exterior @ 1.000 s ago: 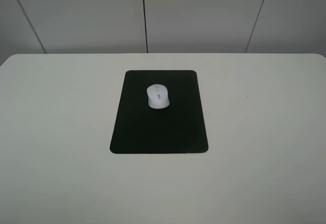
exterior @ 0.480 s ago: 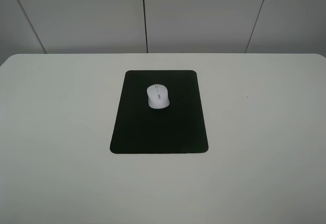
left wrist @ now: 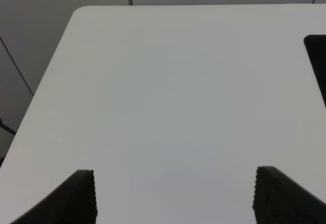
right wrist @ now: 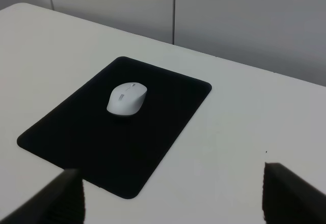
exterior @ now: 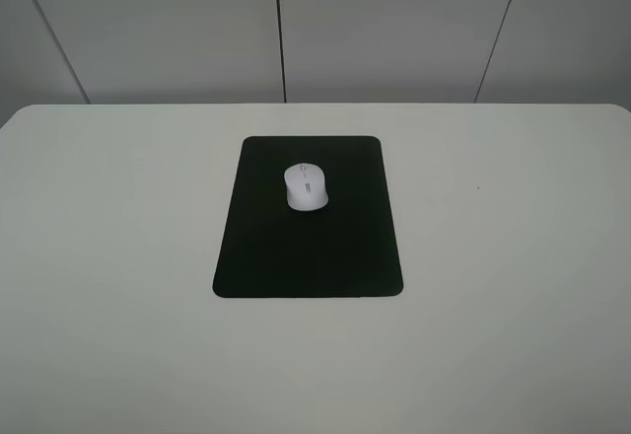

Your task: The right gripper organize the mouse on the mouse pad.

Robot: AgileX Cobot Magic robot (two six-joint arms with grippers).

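White mouse (exterior: 307,186): lies on the black pad, in the half farther from the high camera and roughly centred side to side; grey scroll wheel visible on top; nothing touches it
Mouse pad (exterior: 306,252): flat matte black rectangle with rounded corners, lying on the white table (exterior: 513,256) near its middle; one corner of it shows at the edge of the left wrist view (left wrist: 318,61)
Right gripper (right wrist: 172,196): fingers spread wide, only the two dark tips showing, one on each side of its wrist view; empty, held above the table, well apart from the mouse (right wrist: 127,99) and the pad (right wrist: 127,137)
Left gripper (left wrist: 175,196): fingers spread wide, ribbed tips visible, empty, over bare table well away from the pad
High view: neither arm appears in it
Background: grey wall panels (exterior: 394,30) behind the table
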